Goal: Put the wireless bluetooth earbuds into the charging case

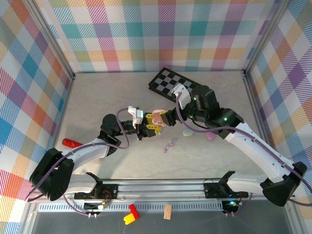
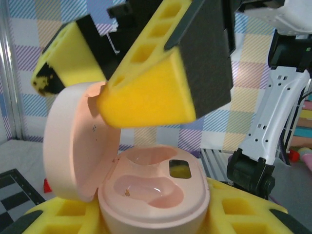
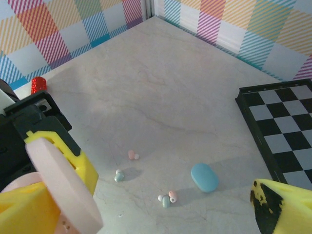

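Above the table (image 1: pixel 112 92), left jaws clamp the open pink case (image 2: pixel 146 214); right jaws gape

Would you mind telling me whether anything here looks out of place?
The earbuds lie scattered loose on the table, while the pink case in the left gripper gapes empty. One yellow pad of the right gripper is smudged black.

Left tool (image 1: pixel 150 128) clamping pink case (image 1: pixel 158 115), earbuds (image 1: pixel 169 145) loose on table (image 1: pixel 107 97)
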